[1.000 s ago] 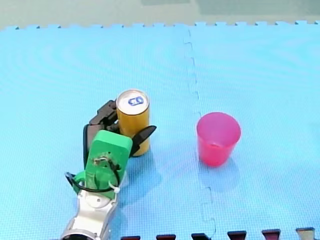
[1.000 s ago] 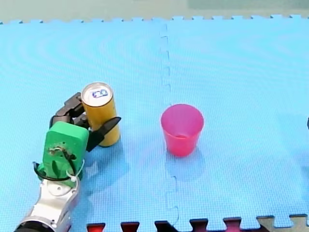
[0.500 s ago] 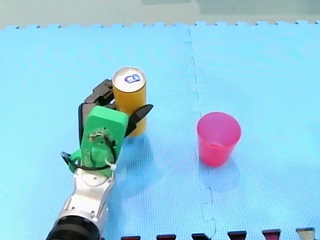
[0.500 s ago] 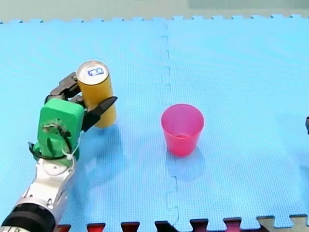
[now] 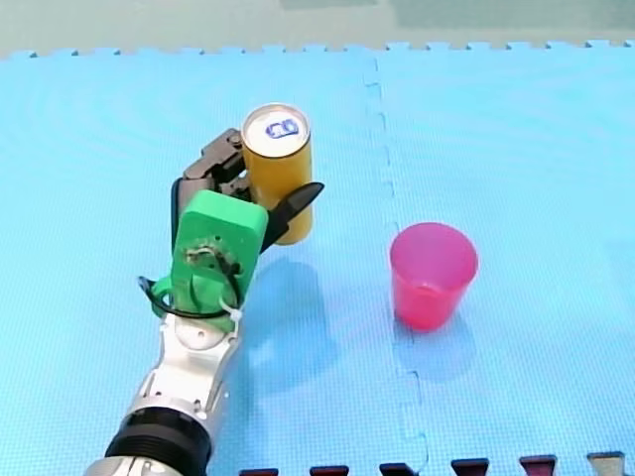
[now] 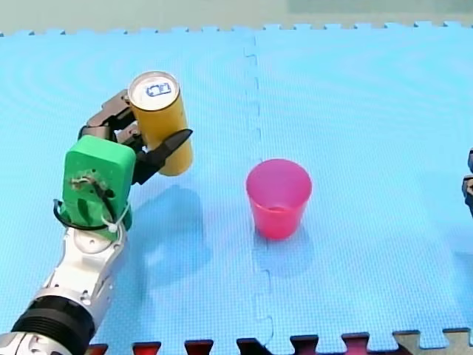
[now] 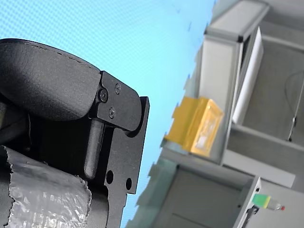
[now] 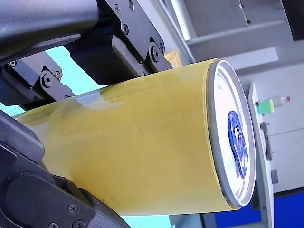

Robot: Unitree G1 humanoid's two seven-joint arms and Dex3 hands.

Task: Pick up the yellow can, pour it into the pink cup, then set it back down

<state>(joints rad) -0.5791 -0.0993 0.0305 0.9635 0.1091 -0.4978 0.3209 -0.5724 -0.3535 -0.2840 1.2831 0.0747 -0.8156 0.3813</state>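
A yellow can [image 5: 278, 169] with a silver top and blue tab is held above the blue mat, leaning slightly, with its shadow on the mat below. My left hand [image 5: 260, 186] is shut on it, black fingers behind the can and the thumb [image 5: 301, 201] across its front. In the second wrist view the can [image 8: 133, 152] lies between the same black fingers. The pink cup [image 5: 433, 276] stands upright on the mat to the right of the can, apart from it. A dark sliver of my right hand [image 6: 468, 185] shows at the far right edge.
The blue foam mat [image 5: 516, 139] has a jigsaw seam [image 5: 382, 149] running front to back between can and cup. Its toothed front edge [image 6: 295, 344] is near me. The first wrist view shows a grey cabinet [image 7: 223, 95] with a yellow box beyond the mat's edge.
My left hand has raised the can off the mat and carried it a little to the right, toward the cup. The cup has not moved.
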